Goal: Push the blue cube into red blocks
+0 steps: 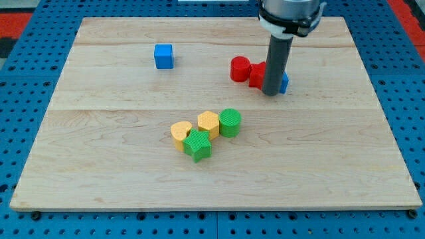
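A blue cube sits alone at the upper left of the wooden board. Two red blocks lie at the upper right: a red cylinder and another red block touching it, partly hidden by the rod. A second blue block peeks out just right of the rod. My tip rests on the board right beside the red block and that blue block, far to the right of the blue cube.
A cluster lies mid-board: a yellow block, a yellow hexagonal block, a green cylinder and a green star block. A blue pegboard surrounds the board.
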You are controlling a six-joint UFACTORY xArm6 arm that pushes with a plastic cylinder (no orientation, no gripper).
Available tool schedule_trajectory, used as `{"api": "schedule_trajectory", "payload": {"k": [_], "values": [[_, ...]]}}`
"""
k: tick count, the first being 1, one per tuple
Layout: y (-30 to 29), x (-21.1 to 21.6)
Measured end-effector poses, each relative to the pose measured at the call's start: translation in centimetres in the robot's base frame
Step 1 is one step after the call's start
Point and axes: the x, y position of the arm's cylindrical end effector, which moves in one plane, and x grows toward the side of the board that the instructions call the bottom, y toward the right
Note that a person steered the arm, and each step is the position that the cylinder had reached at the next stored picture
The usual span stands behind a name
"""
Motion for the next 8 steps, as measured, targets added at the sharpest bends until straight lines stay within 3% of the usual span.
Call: {"api": "schedule_trajectory", "payload": {"k": [1, 2, 3, 4, 5, 6, 8], "values": [[-0.9, -1.2], [-1.3, 0.3], [-7.8, 0.3], [-19.3, -1.6], [-25.1, -6.2], [-22.9, -9.1], [-13.3, -6.5]]}}
